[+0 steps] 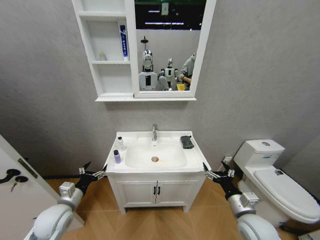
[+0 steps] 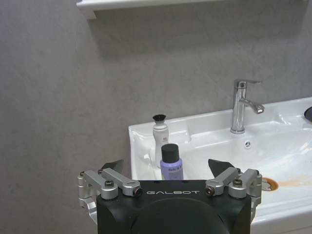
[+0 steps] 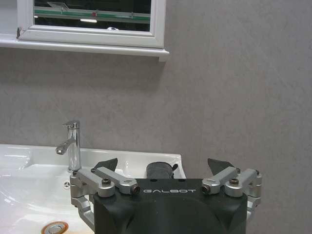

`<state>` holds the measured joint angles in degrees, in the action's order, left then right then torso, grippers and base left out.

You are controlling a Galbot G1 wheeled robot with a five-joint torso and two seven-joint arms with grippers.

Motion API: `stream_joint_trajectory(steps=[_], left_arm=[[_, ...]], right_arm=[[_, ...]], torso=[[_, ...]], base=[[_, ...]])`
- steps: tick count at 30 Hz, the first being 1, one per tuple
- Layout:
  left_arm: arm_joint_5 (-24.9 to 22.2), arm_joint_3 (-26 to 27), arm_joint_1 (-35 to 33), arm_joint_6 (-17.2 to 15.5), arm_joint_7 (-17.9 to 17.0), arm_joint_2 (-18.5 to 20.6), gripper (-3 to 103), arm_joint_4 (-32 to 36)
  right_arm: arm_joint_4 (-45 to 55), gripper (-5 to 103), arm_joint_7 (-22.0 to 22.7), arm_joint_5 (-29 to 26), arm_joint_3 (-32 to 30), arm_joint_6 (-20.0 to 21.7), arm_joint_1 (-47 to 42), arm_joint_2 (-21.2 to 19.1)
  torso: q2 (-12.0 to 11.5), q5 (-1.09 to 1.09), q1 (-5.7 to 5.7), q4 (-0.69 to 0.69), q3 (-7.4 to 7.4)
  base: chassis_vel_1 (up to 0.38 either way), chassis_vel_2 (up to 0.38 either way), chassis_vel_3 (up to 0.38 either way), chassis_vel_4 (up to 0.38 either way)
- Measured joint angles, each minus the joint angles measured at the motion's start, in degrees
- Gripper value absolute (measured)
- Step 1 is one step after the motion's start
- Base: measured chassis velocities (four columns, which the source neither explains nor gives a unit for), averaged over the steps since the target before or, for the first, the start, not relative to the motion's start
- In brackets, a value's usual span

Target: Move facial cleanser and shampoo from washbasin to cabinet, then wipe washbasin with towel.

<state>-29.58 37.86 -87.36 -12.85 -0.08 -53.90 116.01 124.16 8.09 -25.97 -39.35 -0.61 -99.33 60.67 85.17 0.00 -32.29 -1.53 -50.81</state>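
Your two bottles stand upright on the left rim of the washbasin (image 1: 197, 161): the white one with a black cap (image 1: 120, 144) toward the wall, the lilac one with a dark cap (image 1: 117, 156) toward the front edge, both just ahead of the left gripper (image 1: 93, 173), which waits released beside the basin's left corner and is clearly the nearer arm. The right gripper (image 1: 216, 174) is spread wide too, off the right corner, closest to the soft dark towel (image 1: 187, 142) folded on the glossy ceramic. Overhead hangs the white cabinet (image 1: 85, 35), its open shelves well above both bottles.
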Motion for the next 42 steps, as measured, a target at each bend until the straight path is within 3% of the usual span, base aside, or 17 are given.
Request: stream_joint_trajectory(steps=[6,14,19,25,42], left_arm=[[-0.2,-5.3,4.3,0.1,0.5,1.0,98,-4.7],[0.4,-8.9,8.9,1.1,0.9,-0.6,98,-10.3],[0.5,-11.4,14.1,1.6,0.9,-1.0,99,-14.4],[0.8,-13.6,18.0,1.9,0.9,-1.4,97,-17.8],[1.8,-19.1,25.2,2.3,0.8,-4.0,98,-24.7]], right_arm=[[-0.7,100,0.1,0.3,0.4,-0.2,-0.9,0.3],[-0.9,100,-0.1,1.5,0.3,-0.7,-2.8,1.5],[-2.1,100,-1.4,5.9,-0.2,-2.7,-4.2,2.3],[-1.7,100,-1.5,5.7,-0.5,-2.8,-4.6,2.2],[2.2,100,-0.7,-5.7,-1.5,-1.8,-4.6,-0.7]], torso=[[0.0,0.01,0.0,0.01,0.0],[0.0,0.0,0.0,0.02,0.0],[0.0,0.0,0.0,0.01,0.0],[0.0,0.0,0.0,0.01,0.0],[0.0,0.0,0.0,0.01,0.0]], base=[[0.0,0.0,0.0,0.0],[0.0,0.0,0.0,0.0],[0.0,0.0,0.0,0.0],[0.0,0.0,0.0,0.0],[0.0,0.0,0.0,0.0]])
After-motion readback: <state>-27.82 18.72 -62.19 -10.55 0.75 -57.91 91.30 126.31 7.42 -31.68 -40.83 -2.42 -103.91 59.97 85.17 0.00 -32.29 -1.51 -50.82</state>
